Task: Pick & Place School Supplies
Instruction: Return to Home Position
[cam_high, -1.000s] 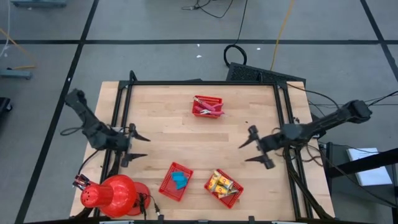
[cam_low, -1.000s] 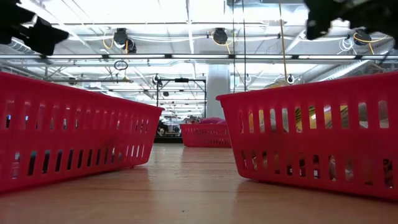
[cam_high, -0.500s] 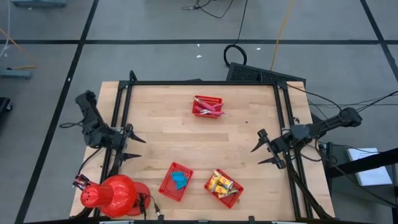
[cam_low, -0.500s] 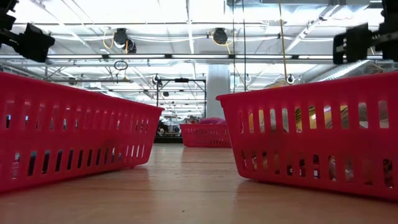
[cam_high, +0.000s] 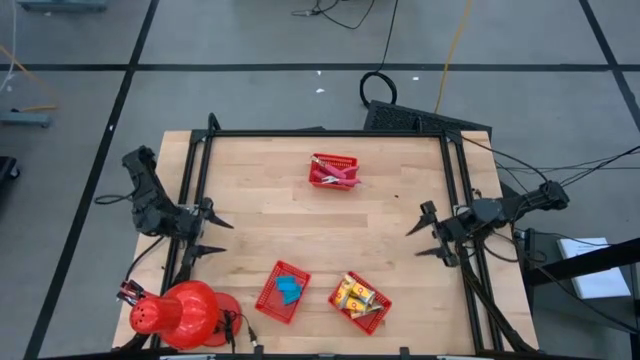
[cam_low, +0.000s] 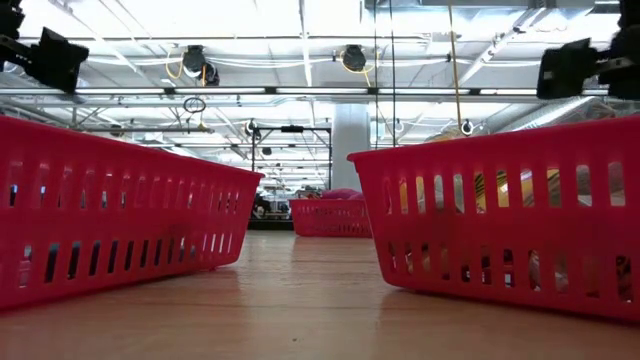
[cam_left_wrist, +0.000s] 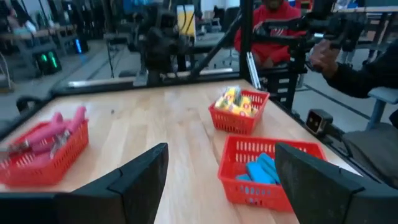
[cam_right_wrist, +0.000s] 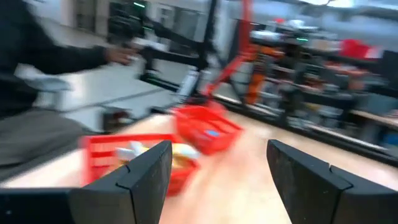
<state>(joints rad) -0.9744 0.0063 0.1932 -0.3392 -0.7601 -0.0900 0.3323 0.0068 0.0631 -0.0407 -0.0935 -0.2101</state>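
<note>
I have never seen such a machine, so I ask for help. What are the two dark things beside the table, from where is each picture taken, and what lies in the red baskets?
They are two robot arms. The left gripper and the right gripper are both open and hold nothing, each at its own side of the wooden table. One camera looks down from above, one sits at table height between baskets, one rides on each wrist. The far basket holds pink-handled scissors, the near left basket blue blocks, the near right basket yellow pieces.

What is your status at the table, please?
Left hand, right hand open, empty, at table edges. Blue erasers, yellow pieces, scissors sit in red baskets. Nothing blocking.
</note>
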